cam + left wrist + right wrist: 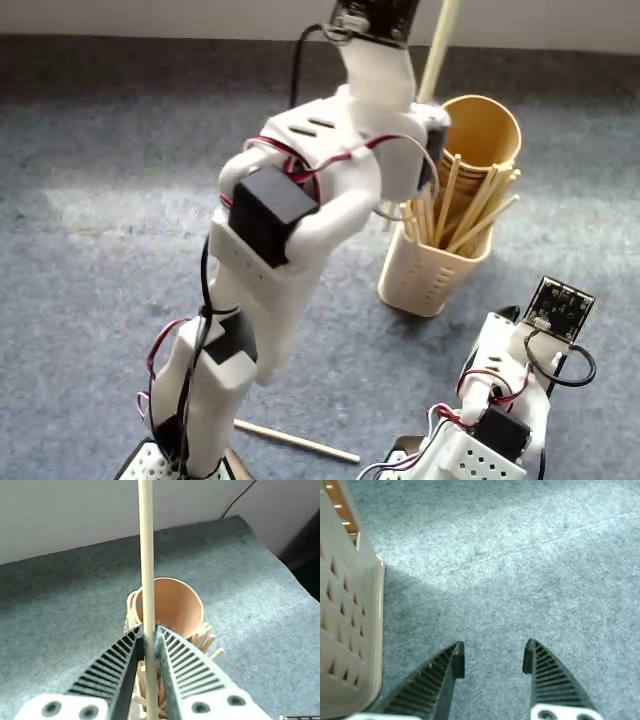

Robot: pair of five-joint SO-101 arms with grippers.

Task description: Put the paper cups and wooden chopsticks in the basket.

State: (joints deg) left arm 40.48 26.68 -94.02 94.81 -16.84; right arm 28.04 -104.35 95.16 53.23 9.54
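A loose chopstick (295, 440) lies flat on the grey bench (100, 250) at its near edge, by the left arm's base. The left gripper (149, 635) is clamped on an upright chopstick (145, 555), held above the basket (425, 280). The basket stands right of centre and holds a cup (485, 135) and more chopsticks (470, 215). The right gripper (493, 657) is spread wide and holds nothing, low over the bench just beside the basket.

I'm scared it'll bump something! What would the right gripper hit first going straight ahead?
Probably just the grey carpet; the open right gripper points at it, and the beige plastic basket sits aside.
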